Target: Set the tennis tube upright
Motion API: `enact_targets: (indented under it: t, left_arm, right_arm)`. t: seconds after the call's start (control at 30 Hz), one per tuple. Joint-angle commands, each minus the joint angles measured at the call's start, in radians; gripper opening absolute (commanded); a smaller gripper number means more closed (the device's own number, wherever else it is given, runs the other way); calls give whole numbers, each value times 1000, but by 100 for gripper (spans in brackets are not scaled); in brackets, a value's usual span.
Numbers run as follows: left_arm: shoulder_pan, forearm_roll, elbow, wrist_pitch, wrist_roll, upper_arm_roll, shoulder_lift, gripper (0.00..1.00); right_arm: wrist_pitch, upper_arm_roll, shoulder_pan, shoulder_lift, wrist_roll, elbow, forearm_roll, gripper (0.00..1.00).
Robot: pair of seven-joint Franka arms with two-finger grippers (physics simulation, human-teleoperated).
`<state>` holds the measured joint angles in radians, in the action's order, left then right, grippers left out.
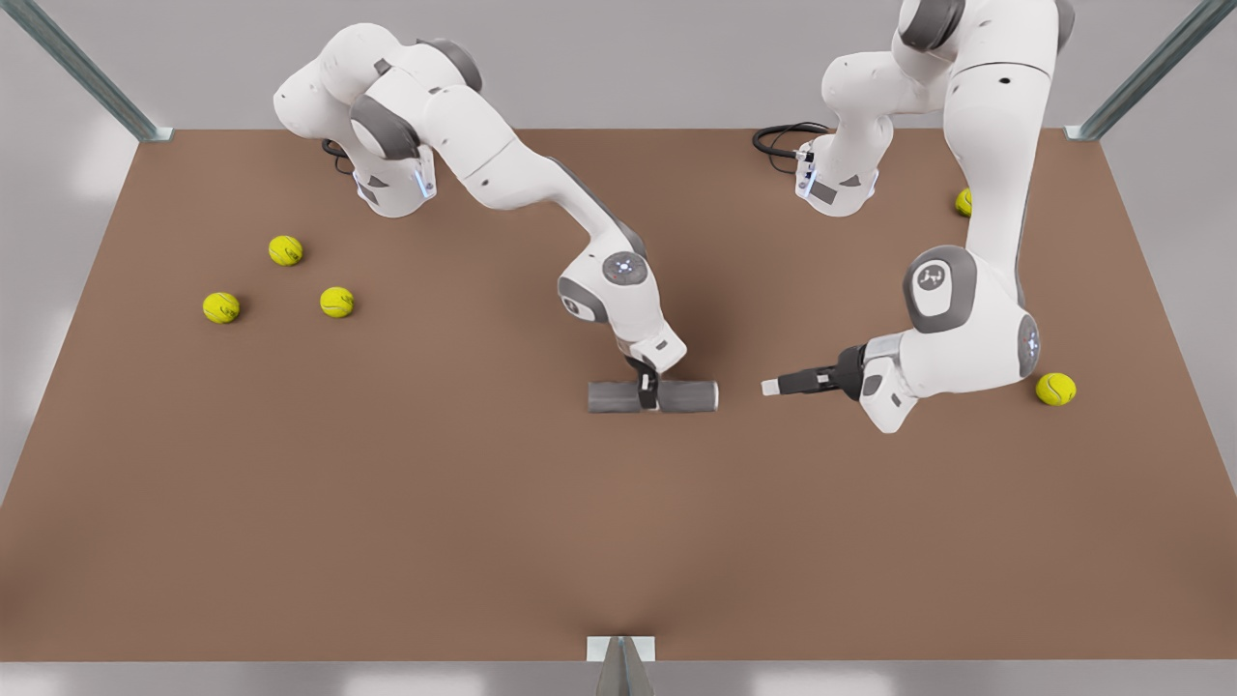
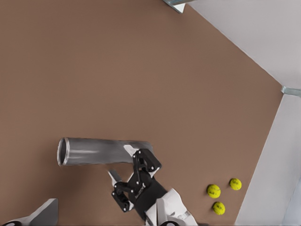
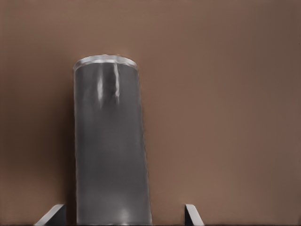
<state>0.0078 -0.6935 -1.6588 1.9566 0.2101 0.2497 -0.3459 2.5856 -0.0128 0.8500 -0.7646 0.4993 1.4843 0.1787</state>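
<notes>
The long grey metallic tennis tube [image 1: 653,396] lies flat mid-table, straddled at its middle by the spread right hand [image 1: 647,391]. The left hand [image 1: 770,387] waits beside the tube's end, spread state unclear. A mid-length pinch on smooth metal could slip while tipping.

tennis tube [image 1: 676,395] lying flat on table [image 1: 387,503]

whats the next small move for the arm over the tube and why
Probably close the right gripper on the tennis tube: its open fingers straddle the tube, which lies flat on the table. The left gripper waits off the tube's end.
</notes>
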Motion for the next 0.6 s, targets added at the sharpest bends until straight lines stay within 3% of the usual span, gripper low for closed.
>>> enact_targets:
  t: [0.0,0.07,0.1,0.13,0.27,0.3,0.33,0.37,0.4,0.47,0.57]
  left_arm:
    - [-5,-12,-1,16,0,0,-8,99]
    - [-2,-40,-2,59,-41,13,-57,99]
    - [3,-84,-2,59,-89,13,-74,99]
    - [3,-106,-2,59,-118,13,-87,99]
    - [21,-195,-2,53,-382,13,-174,99]
    - [29,-195,-4,45,-399,14,-179,99]
    - [44,-196,-38,48,-440,31,-176,99]
    - [67,-225,-58,53,-469,53,-171,99]
    - [67,-248,-62,65,-509,57,-182,99]
    - [80,-267,-119,74,-546,66,-165,99]
    - [75,-331,-154,163,-563,95,-171,99]
  right_arm:
    - [-22,-1,0,40,-1,22,-5,100]
    - [-145,-127,-181,277,1,152,-19,100]
    - [-189,-271,-432,363,-1,192,-22,100]
    - [-320,-334,-607,424,-24,176,-85,100]
    - [-740,-334,-879,493,-165,-90,-105,100]
    - [-864,-308,-881,539,-307,-127,-105,100]
    - [-936,-123,-787,607,-422,-104,-108,100]
    - [-979,-55,-759,676,-514,-58,-110,100]
    - [-992,-43,-753,711,-617,-9,-108,100]
    - [-938,31,-752,712,-466,37,-116,100]
    - [-949,28,-755,706,-452,39,-146,100]
